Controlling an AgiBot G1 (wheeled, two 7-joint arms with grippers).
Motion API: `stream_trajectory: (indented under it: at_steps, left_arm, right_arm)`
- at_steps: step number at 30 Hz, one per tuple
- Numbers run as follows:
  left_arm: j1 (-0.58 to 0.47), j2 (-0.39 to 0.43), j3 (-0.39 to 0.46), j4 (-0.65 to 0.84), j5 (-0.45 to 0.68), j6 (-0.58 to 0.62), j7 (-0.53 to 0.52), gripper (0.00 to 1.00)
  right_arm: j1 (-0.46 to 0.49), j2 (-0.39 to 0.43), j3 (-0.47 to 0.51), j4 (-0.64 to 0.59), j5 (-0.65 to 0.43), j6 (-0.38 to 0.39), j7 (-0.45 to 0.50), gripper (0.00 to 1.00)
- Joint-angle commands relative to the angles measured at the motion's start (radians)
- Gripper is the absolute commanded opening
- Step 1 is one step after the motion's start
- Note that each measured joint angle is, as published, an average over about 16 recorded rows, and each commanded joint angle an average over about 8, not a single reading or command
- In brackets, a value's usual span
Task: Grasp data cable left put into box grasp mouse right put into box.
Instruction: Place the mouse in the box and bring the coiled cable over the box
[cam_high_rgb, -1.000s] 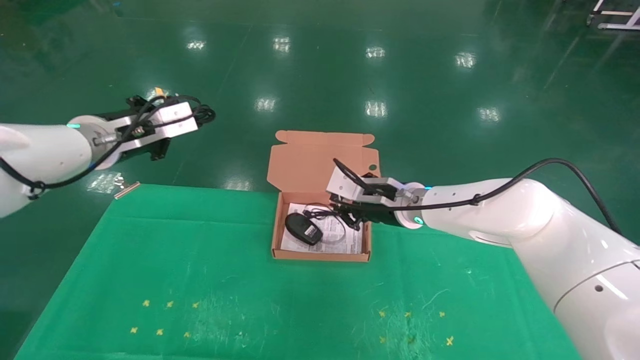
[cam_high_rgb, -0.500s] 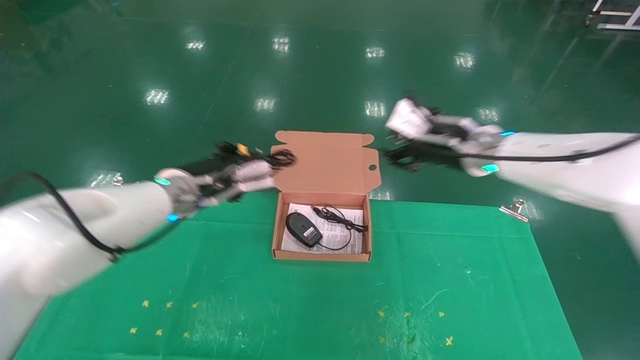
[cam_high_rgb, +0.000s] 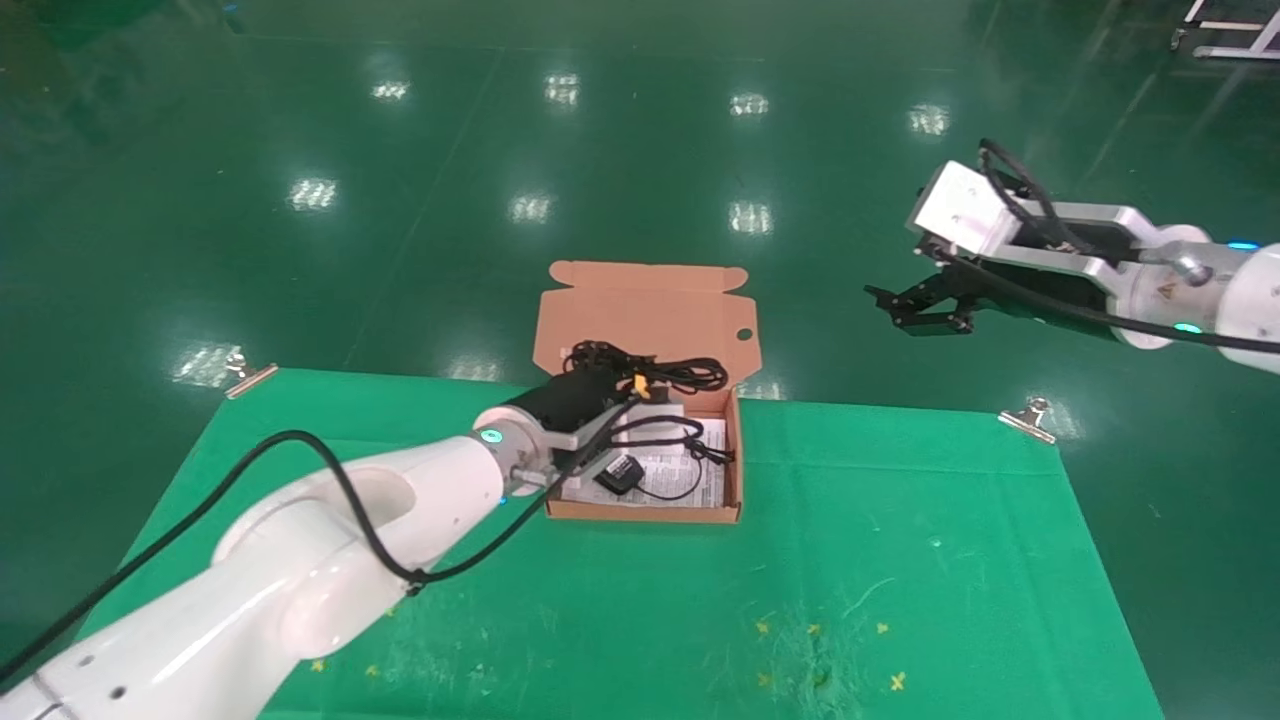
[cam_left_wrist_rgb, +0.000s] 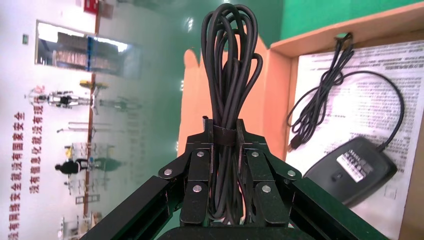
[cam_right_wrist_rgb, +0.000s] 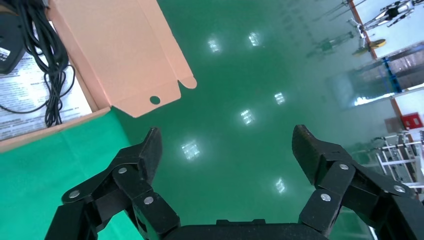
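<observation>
The box (cam_high_rgb: 640, 514) lies open on the green cloth, lid (cam_high_rgb: 645, 315) standing up at the back. The black mouse (cam_high_rgb: 620, 472) lies label-up on the white leaflet (cam_high_rgb: 690, 478) inside it, its cord (cam_high_rgb: 690, 440) coiled beside it. My left gripper (cam_high_rgb: 622, 385) is shut on the data cable (cam_high_rgb: 670, 372) and holds the bundle above the box's back half. The left wrist view shows the jaws (cam_left_wrist_rgb: 224, 135) clamped on the cable (cam_left_wrist_rgb: 231, 65), with the mouse (cam_left_wrist_rgb: 350, 170) below. My right gripper (cam_high_rgb: 900, 305) is open and empty, up over the floor to the right of the box; it also shows in the right wrist view (cam_right_wrist_rgb: 227, 145).
The green cloth (cam_high_rgb: 640, 620) covers the table, held by metal clips at its far left corner (cam_high_rgb: 250, 375) and far right corner (cam_high_rgb: 1025, 418). Small yellow crosses (cam_high_rgb: 330, 630) mark the near cloth. Shiny green floor lies beyond the table.
My right gripper has left the box, rising to the far right, open and empty. My left arm has swung in from the far left with the data cable to above the box.
</observation>
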Motion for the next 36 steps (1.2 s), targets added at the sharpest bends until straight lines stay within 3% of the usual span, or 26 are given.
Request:
stream_trajectory:
  at_steps: [1, 7, 15, 29, 36]
  left_arm:
    - [-0.003, 0.019, 0.028, 0.039, -0.019, -0.032, 0.025, 0.00]
    - [-0.030, 0.027, 0.126, 0.113, -0.089, -0.085, 0.035, 0.03]
    - [-0.059, 0.033, 0.199, 0.156, -0.125, -0.108, 0.040, 1.00]
    - [-0.055, 0.022, 0.183, 0.138, -0.122, -0.106, 0.036, 1.00]
    - [-0.118, 0.007, 0.144, 0.127, -0.113, -0.163, 0.019, 1.00]
  right_arm:
    - [-0.010, 0.035, 0.001, 0.065, -0.026, -0.011, 0.056, 1.00]
    - [-0.013, 0.068, 0.005, 0.148, -0.080, -0.037, 0.151, 1.00]
    - [-0.010, 0.078, 0.006, 0.167, -0.095, -0.049, 0.162, 1.00]
    - [-0.007, 0.070, 0.006, 0.152, -0.092, -0.048, 0.160, 1.00]
    - [0.040, 0.076, 0.016, 0.145, -0.088, -0.053, 0.120, 1.00]
